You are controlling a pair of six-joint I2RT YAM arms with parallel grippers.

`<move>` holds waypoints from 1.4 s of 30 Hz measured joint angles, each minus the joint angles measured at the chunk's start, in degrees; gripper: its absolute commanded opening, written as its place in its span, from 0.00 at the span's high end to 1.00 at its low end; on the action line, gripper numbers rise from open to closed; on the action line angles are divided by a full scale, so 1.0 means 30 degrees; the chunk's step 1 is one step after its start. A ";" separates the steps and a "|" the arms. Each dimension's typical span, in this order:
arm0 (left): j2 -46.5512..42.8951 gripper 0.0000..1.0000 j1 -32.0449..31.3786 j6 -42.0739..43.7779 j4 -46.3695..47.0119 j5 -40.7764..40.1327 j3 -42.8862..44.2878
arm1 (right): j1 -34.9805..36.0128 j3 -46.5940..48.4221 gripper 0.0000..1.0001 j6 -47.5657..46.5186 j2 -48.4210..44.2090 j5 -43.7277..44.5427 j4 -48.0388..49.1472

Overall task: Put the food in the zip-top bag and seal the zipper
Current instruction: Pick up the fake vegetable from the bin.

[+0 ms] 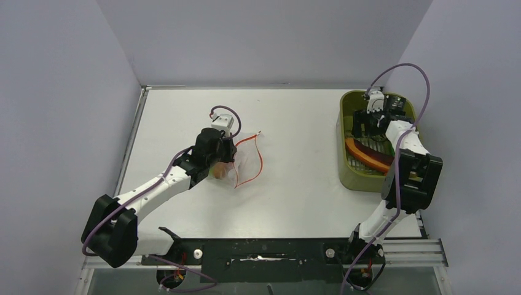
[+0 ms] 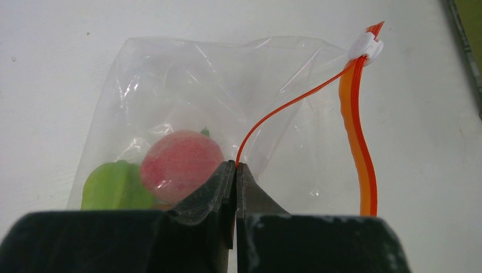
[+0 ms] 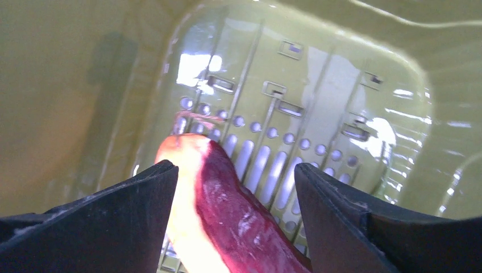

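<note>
The clear zip-top bag [image 1: 247, 161] lies on the table left of centre, its mouth gaping. Inside it sit a pink-red ball fruit [image 2: 181, 162] and a green slice [image 2: 113, 185]. My left gripper [image 2: 235, 166] is shut on the thin near lip of the red-orange zipper [image 2: 284, 105]. The far lip [image 2: 358, 142] curves away to a white slider [image 2: 366, 46]. My right gripper [image 3: 236, 168] stands open inside the olive-green tub [image 1: 341, 153], its fingers either side of a brown-red steak-like slab [image 3: 239, 216] with an orange edge. The slab lies closer to the left finger.
The tub [image 3: 318, 114] has a slotted, perforated floor and high walls close around the right gripper. It stands at the table's right side next to the wall. The white table [image 1: 295, 123] spans the space between bag and tub.
</note>
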 measured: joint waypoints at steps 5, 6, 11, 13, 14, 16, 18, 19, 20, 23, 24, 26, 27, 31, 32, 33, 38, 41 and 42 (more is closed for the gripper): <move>0.0000 1.00 0.0000 -0.0022 0.0000 0.0109 0.0000 | 0.0000 -0.0124 0.10 -0.1282 0.0000 -0.1872 -0.0685; 0.0000 1.00 0.0000 -0.0022 0.0000 0.0146 0.0000 | 0.0022 -0.0168 0.06 -0.1552 0.0007 -0.2047 -0.0882; -0.0007 1.00 0.0000 -0.0029 -0.0007 0.0335 0.0000 | 0.0036 -0.0211 0.01 -0.2616 0.0080 -0.2280 -0.1749; -0.0022 1.00 0.0000 -0.0022 -0.0007 0.0350 0.0000 | 0.0058 -0.0211 0.01 -0.3002 0.0262 -0.2237 -0.2033; -0.0036 1.00 0.0000 -0.0029 0.0000 0.0342 0.0000 | 0.0131 -0.0211 0.02 -0.3213 0.0459 -0.2135 -0.2164; -0.0058 1.00 0.0000 -0.0022 0.0000 0.0342 0.0000 | 0.0160 -0.0211 0.03 -0.3504 0.0707 -0.1974 -0.2346; -0.0073 1.00 0.0000 -0.0022 0.0000 0.0342 0.0000 | 0.0182 -0.0182 0.03 -0.3840 0.0947 -0.1829 -0.2543; -0.0073 1.00 0.0000 -0.0022 0.0000 0.0342 0.0000 | 0.0233 -0.0175 0.03 -0.3963 0.1020 -0.1727 -0.2601; -0.0073 1.00 0.0000 -0.0022 0.0000 0.0342 0.0000 | 0.0291 -0.0146 0.03 -0.4102 0.1129 -0.1552 -0.2667; -0.0073 1.00 0.0000 -0.0022 -0.0015 0.0342 0.0000 | 0.0495 -0.0066 0.02 -0.4320 0.1435 -0.1319 -0.2732; -0.0073 1.00 0.0000 -0.0022 -0.0015 0.0342 0.0000 | 0.0554 -0.0007 0.02 -0.4379 0.1530 -0.1246 -0.2790; -0.0073 1.00 0.0000 -0.0022 -0.0015 0.0335 0.0000 | 0.0670 0.0168 0.01 -0.4510 0.1770 -0.1107 -0.2878; -0.0080 1.00 0.0000 -0.0022 -0.0015 0.0335 0.0000 | 0.0707 0.0262 0.00 -0.4524 0.1880 -0.1078 -0.2892; -0.0109 1.00 0.0000 -0.0066 -0.0015 0.0342 -0.0015 | 0.0787 0.0583 0.00 -0.4524 0.2200 -0.0991 -0.2914; -0.0117 1.00 0.0007 -0.0080 -0.0015 0.0342 -0.0015 | 0.0794 0.0612 0.00 -0.4524 0.2222 -0.0969 -0.2929; -0.0124 1.00 0.0015 -0.0102 -0.0015 0.0342 -0.0022 | 0.0809 0.0648 0.01 -0.4532 0.2244 -0.0940 -0.2958; -0.0131 1.00 0.0044 -0.0211 -0.0007 0.0342 -0.0066 | 0.0867 0.0772 0.10 -0.4619 0.2521 -0.0801 -0.2980; -0.0131 1.00 0.0080 -0.0219 -0.0007 0.0350 -0.0066 | 0.0918 0.0772 0.14 -0.4648 0.2681 -0.0685 -0.3009; -0.0131 1.00 0.0102 -0.0219 -0.0007 0.0350 -0.0066 | 0.0918 0.0772 0.14 -0.4648 0.2732 -0.0685 -0.3009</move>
